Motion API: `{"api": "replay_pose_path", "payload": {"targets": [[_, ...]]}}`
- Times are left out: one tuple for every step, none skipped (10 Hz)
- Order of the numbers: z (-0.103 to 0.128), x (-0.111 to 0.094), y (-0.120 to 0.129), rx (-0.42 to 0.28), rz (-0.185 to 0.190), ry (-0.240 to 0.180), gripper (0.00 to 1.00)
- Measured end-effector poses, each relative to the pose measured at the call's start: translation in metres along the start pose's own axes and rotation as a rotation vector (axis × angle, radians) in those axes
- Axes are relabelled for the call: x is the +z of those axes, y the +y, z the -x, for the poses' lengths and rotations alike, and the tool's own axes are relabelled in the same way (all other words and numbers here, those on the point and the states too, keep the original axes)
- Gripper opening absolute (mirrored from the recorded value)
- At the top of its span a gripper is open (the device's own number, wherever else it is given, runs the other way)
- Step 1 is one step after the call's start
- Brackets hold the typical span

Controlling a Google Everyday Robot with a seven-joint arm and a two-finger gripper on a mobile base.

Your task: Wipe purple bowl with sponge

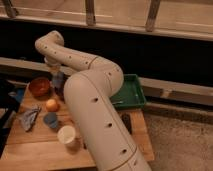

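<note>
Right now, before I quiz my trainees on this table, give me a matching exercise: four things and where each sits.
Things:
1. rag
2. white cup
3. green tray
4. orange

Places:
A. right of the arm
B. between the red bowl and the blue cup
C. left of the blue cup
D. nearest the front edge of the table

Pairs: 1-C, 2-D, 3-A, 4-B.

The gripper hangs just right of the red bowl.

No legible text, labels or nos. on any obj.
</note>
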Motion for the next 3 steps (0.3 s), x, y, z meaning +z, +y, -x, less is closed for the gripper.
{"api": "replay_pose_path", "payload": {"targets": [[-0.005, -0.004, 0.002, 0.002, -0.002, 0.010, 0.00], [-0.017, -0.008, 0.003, 0.010, -0.008, 0.026, 0.00], [-0.032, -0.012, 0.003, 0.022, -0.013, 0.047, 0.00]]}}
